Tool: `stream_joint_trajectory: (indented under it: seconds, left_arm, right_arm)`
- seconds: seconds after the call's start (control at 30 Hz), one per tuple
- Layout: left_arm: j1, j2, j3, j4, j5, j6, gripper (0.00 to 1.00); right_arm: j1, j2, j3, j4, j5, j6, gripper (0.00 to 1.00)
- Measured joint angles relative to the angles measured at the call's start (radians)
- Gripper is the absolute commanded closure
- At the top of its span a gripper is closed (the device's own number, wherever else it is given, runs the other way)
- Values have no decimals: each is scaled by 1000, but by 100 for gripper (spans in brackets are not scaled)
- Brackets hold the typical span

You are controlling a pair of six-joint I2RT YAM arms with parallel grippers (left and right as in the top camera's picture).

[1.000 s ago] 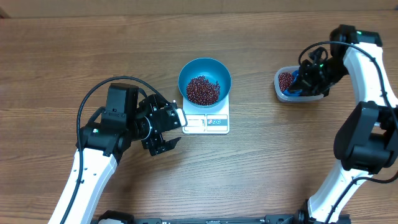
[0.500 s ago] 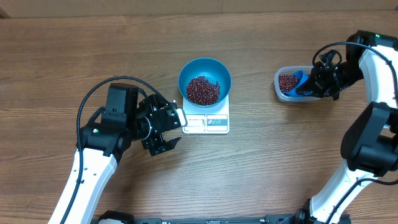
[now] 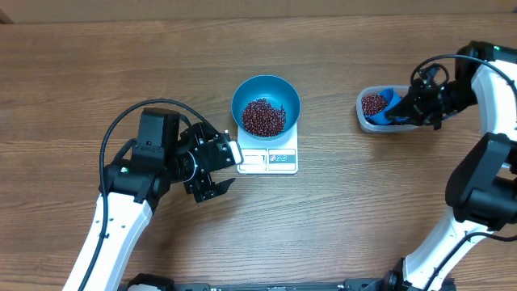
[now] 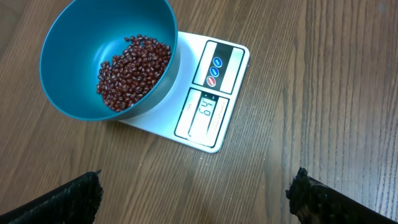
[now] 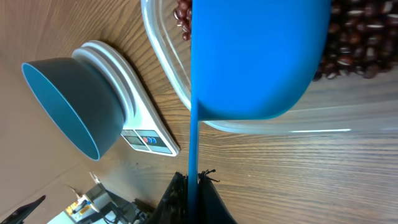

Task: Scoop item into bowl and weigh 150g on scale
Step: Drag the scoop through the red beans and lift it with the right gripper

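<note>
Right gripper (image 3: 406,111), overhead: jaws clamped narrow on the blue scoop (image 3: 389,104) handle; scoop head sits in the clear tub (image 3: 363,121), with the tub's beans (image 3: 371,103) at its 9 o'clock; whether they touch, can't tell; bowl (image 3: 239,95) with its own bean pile stands on the scale (image 3: 279,160), well apart at 9 o'clock of the tub; only bare table (image 3: 339,202) between them; left gripper (image 3: 229,168) spread wide, holding nothing, just beside the scale's edge at 8 o'clock.

Left wrist: both fingertips (image 4: 81,194) far apart at the bottom edge, bare wood between; bowl (image 4: 59,87) at 11 o'clock, covering the scale's (image 4: 227,59) far half; beans (image 4: 134,67) banked toward the scale side; display (image 4: 205,112) uncovered, digits legible, sideways.

Right wrist: fingers (image 5: 180,198) pinch the thin handle edge-on; scoop (image 5: 261,56) head fills the top, over the tub rim (image 5: 168,81); beans (image 5: 354,37) at 2 o'clock behind it; bowl (image 5: 68,106) and scale (image 5: 140,109) at 9 o'clock, nothing in between.
</note>
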Motion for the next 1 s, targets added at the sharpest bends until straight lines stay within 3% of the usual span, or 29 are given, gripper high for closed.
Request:
stream_joint_trajectory:
  seconds: [1.0]
  left_arm:
    - [0,0,0,0,0,0,0]
  right_arm:
    - [-90,0,0,-63,-100,-116,96]
